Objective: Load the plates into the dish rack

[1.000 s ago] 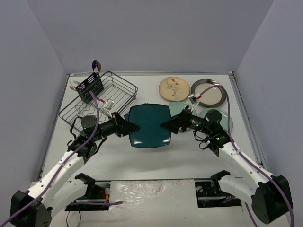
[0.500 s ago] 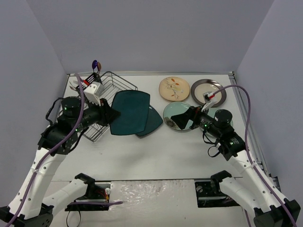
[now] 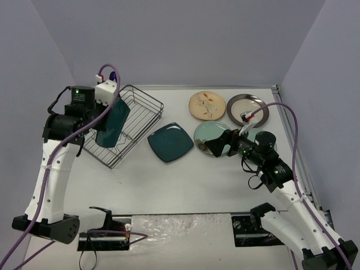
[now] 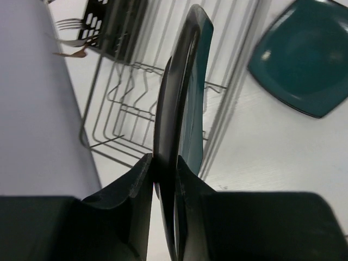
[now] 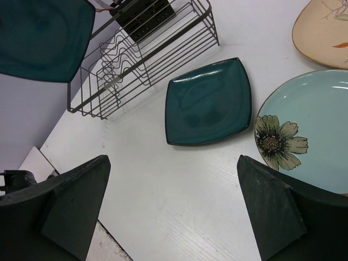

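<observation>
My left gripper is shut on the rim of a dark teal square plate, which it holds on edge above the black wire dish rack. A second teal square plate lies flat on the table beside the rack. My right gripper hovers open over the table, just right of that plate, with nothing between its fingers. Partly under it sits a mint flowered plate. A cream floral plate and a beige dark-rimmed plate lie behind.
A dark slotted cutlery holder with forks stands at the rack's far left corner. Another pale plate shows under the right arm. Grey walls enclose the table on three sides.
The left arm took the teal plate from the right gripper above the table's middle, swung it left and up over the rack and turned it on edge. The right gripper drew back to the right.
</observation>
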Available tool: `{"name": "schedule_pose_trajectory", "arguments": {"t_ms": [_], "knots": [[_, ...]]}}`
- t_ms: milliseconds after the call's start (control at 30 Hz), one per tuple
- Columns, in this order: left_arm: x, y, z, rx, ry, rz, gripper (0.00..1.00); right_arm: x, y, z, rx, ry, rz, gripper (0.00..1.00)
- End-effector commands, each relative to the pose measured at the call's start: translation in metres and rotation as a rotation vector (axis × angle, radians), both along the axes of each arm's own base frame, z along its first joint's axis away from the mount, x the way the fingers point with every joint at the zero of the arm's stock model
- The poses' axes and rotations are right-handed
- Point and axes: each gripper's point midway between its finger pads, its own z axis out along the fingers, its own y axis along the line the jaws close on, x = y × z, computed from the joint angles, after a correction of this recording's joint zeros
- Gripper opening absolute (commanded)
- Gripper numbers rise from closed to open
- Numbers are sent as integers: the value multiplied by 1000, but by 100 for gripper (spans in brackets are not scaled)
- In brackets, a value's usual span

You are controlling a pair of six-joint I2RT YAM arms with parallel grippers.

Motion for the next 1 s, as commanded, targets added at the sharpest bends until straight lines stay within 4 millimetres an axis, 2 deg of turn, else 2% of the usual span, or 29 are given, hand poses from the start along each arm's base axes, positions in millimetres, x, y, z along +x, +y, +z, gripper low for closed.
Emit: {"name": "schedule_pose_trajectory", "arguments": {"t_ms": [0,133,433,733,867,967], "knots": [[30,44,64,111,-193,28,0,1,13,14,33,-65,64,100],[59,66,61,151,-153,2,0,1,18,4,30,-36,79,100],[115,112,31,334,-69,-21,0,3,28,-23,16,47,113,100],[147,129,2,398,3,-68,0,13,38,-36,25,87,140,100],[158,129,3,398,-29,-85,0,16,41,-43,24,105,150,100],[165,130,-7,399,-11,-104,0,17,44,-41,36,100,164,100]]}}
